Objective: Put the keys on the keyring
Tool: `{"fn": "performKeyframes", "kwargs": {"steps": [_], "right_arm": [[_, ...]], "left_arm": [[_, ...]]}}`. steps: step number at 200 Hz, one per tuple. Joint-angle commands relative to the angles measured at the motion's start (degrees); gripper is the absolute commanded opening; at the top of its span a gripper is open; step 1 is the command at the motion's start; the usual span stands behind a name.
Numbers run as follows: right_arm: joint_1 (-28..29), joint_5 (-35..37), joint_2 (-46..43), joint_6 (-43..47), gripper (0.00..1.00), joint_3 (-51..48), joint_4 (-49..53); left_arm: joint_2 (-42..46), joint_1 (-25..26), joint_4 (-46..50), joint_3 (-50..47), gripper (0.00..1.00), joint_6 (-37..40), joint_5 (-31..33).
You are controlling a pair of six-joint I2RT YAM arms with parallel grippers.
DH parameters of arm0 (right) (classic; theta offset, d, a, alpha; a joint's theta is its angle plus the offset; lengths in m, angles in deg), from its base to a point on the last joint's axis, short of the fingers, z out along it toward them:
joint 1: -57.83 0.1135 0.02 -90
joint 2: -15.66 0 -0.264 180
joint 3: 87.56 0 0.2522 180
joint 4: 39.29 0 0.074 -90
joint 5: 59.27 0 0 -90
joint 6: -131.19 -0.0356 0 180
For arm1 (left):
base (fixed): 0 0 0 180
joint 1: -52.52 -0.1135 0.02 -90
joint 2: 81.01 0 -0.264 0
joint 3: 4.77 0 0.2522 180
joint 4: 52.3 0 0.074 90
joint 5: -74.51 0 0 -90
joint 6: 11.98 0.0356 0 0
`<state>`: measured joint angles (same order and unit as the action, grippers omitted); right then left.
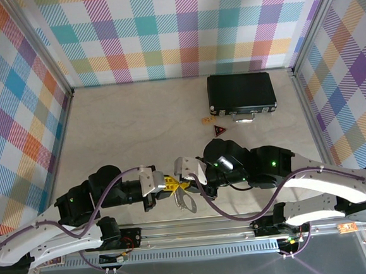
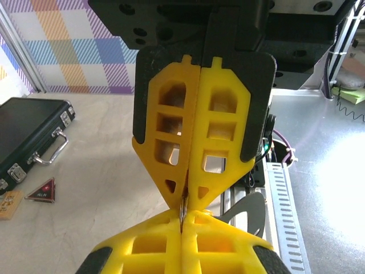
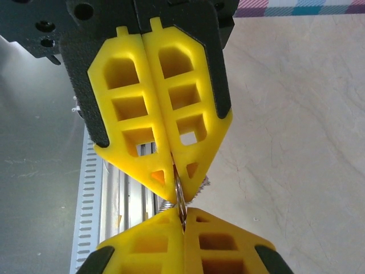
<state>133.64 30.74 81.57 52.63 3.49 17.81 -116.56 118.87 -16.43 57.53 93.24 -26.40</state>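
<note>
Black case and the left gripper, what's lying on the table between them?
A dark red triangular tag and a small tan tag, both visible in the top view.

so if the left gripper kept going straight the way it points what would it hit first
The right gripper, almost at once. Its shut jaws sit tip to tip with the left gripper and seem to be touching it, though depth is hard to judge.

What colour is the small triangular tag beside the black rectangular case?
The small triangular tag is dark red; the left wrist view shows it best.
</note>
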Motion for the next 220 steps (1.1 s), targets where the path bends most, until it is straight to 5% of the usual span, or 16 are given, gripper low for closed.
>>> {"fn": "performKeyframes", "kwargs": {"steps": [1, 36, 95, 133, 220], "right_arm": [[0.57, -2.28, -0.86, 0.32, 0.00, 1.57, -0.27], [0.52, -3.00, -2.33, -1.70, 0.13, -0.49, -3.15], [0.54, -3.62, -4.11, -2.91, 0.10, -2.02, -5.36], [0.55, -3.94, -4.95, -3.36, 0.25, -2.65, -6.42], [0.51, -7.19, -7.81, -4.06, 0.31, -4.79, -10.53]], "left_arm": [[3.07, 0.13, -4.35, -0.92, 0.00, -0.69, 0.49], [5.92, 0.19, -11.21, -3.48, 0.00, -2.60, -2.43], [5.67, 0.15, -15.91, -5.12, 0.00, -3.44, -4.96], [5.49, 0.14, -16.49, -5.50, 0.00, -3.86, -5.74], [5.16, 0.15, -16.35, -5.27, 0.00, -3.89, -7.09]]}}
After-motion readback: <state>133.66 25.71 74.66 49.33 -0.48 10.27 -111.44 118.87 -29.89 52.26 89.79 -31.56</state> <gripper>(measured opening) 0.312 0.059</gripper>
